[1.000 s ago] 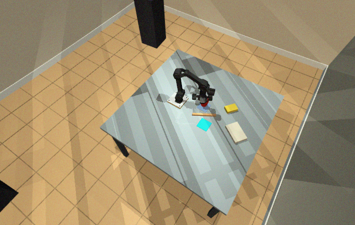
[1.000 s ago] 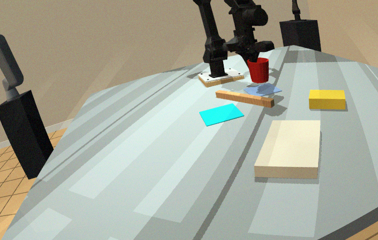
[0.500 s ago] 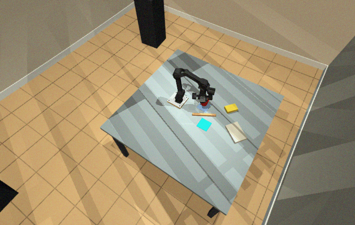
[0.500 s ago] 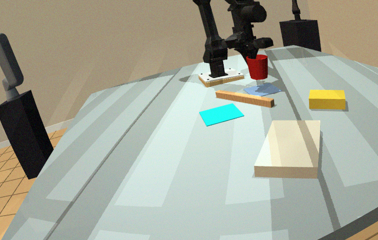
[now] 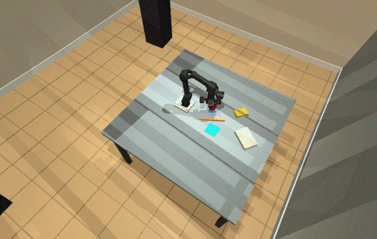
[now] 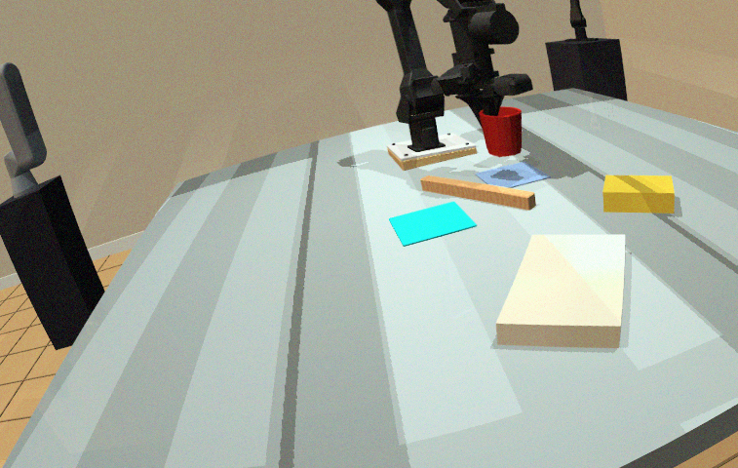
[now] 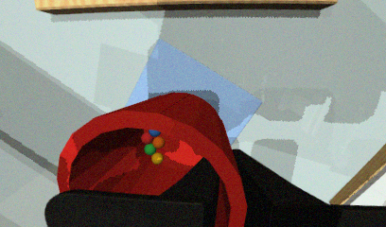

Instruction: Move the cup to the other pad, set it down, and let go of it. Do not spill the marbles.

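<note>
At eleven o'clock from the blue square pad in the exterior view, the black parallel-jaw gripper grips the wall of the red tapered cup, raised above the table, five coloured marbles inside. The yellow rectangular block lies at four o'clock from the cup.
</note>
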Robot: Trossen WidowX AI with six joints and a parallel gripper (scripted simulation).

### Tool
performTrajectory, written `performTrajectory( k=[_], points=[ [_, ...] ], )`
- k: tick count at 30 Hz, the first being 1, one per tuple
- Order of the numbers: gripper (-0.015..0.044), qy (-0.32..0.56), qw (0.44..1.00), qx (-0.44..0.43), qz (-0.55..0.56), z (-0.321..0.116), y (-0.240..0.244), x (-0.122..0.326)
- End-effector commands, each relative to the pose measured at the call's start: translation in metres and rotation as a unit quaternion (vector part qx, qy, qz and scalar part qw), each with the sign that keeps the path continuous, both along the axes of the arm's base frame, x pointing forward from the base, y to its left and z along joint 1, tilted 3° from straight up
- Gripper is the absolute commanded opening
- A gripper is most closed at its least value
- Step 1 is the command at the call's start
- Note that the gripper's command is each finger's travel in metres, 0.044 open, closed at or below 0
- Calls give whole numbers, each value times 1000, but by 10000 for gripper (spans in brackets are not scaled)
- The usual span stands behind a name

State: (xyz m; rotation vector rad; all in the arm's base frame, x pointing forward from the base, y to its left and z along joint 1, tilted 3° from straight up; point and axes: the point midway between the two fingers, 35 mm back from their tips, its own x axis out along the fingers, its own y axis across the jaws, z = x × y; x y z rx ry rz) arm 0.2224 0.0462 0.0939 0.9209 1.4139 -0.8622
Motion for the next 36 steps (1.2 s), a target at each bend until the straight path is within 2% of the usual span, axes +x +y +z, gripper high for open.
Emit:
performTrajectory(
  k=[1,36],
  points=[
    [0,-1,1000,1,1,0,-5,3],
    [0,-2,1000,-1,2,-1,-65,31]
  ],
)
